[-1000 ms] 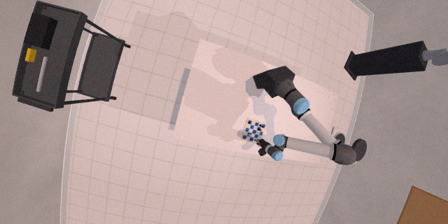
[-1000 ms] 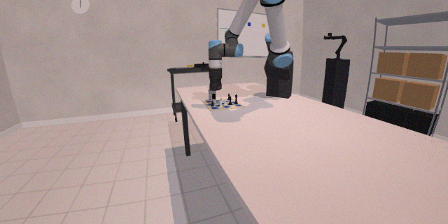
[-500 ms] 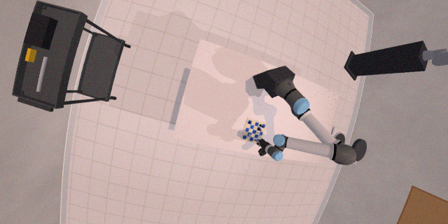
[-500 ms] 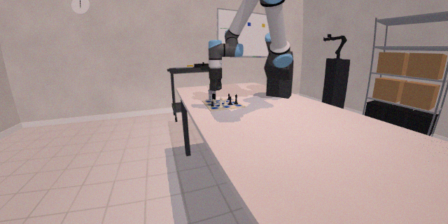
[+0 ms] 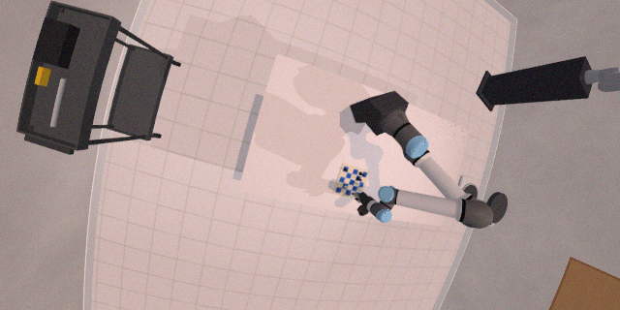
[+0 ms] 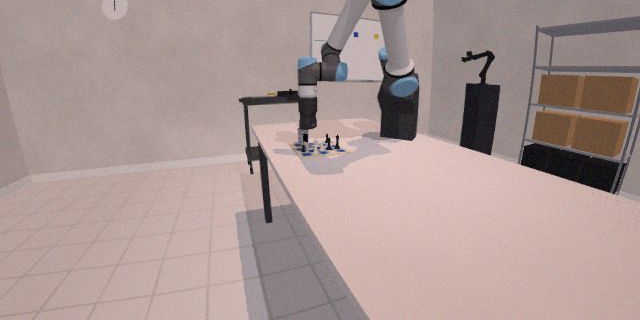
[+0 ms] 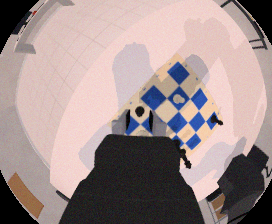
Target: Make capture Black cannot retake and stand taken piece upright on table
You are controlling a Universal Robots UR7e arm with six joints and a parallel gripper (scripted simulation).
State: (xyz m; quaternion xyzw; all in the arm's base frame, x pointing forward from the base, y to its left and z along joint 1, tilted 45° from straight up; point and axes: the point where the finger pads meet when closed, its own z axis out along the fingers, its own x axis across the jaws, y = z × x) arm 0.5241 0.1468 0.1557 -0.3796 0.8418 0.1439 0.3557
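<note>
A small blue-and-white chessboard (image 5: 346, 177) (image 6: 345, 151) (image 7: 200, 100) lies on the pale table. Two tall black pieces (image 6: 328, 141) (image 6: 338, 140) stand at its far side. A small black piece (image 6: 303, 148) (image 7: 140, 111) stands on a square at the board's near left corner. My gripper (image 5: 360, 199) (image 6: 302, 136) (image 7: 139, 116) hangs upright just above that black piece, its fingers apart on either side of it in the wrist view, holding nothing. A pale piece (image 7: 177, 96) stands nearer the board's middle. The other pieces are too small to name.
The arm's base (image 6: 398, 110) stands on the table behind the board. A dark cart (image 5: 68, 77) (image 6: 265, 100) stands off the table's end. A black pedestal (image 6: 479, 117) and shelves with boxes (image 6: 585, 105) are at the right.
</note>
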